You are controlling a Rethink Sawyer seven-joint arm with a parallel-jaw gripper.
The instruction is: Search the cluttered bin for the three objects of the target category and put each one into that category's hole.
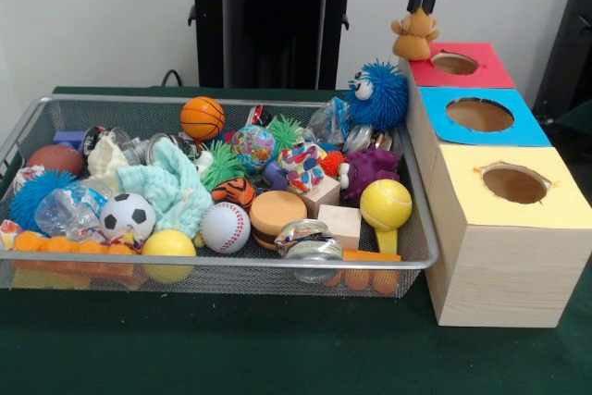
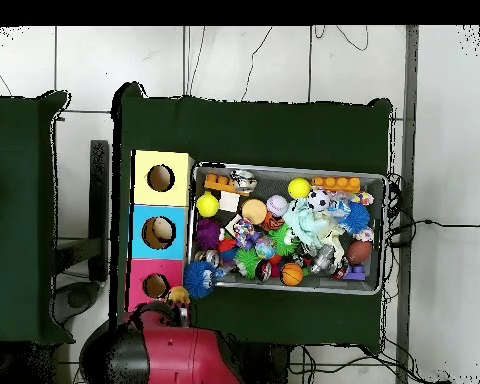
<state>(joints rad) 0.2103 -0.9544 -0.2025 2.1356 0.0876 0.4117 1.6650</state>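
Observation:
My gripper (image 1: 422,5) comes down from the top edge and is shut on the head of the tan-orange bear (image 1: 413,36). The bear hangs in the air just left of the red-topped hole (image 1: 455,63), above the back right corner of the bin (image 1: 231,265). In the overhead view the bear (image 2: 178,295) sits at the edge of the red box beside its hole (image 2: 156,285), and the gripper itself is hidden under the arm. The orange striped tiger (image 1: 235,192) lies in the middle of the bin among balls. No third plush animal shows.
The blue-topped hole (image 1: 479,115) and the yellow-topped hole (image 1: 514,182) follow the red one toward the camera. The blue spiky googly-eyed ball (image 1: 379,94) and the purple plush (image 1: 370,173) sit at the bin's right end. Balls, blocks and cloth fill the bin.

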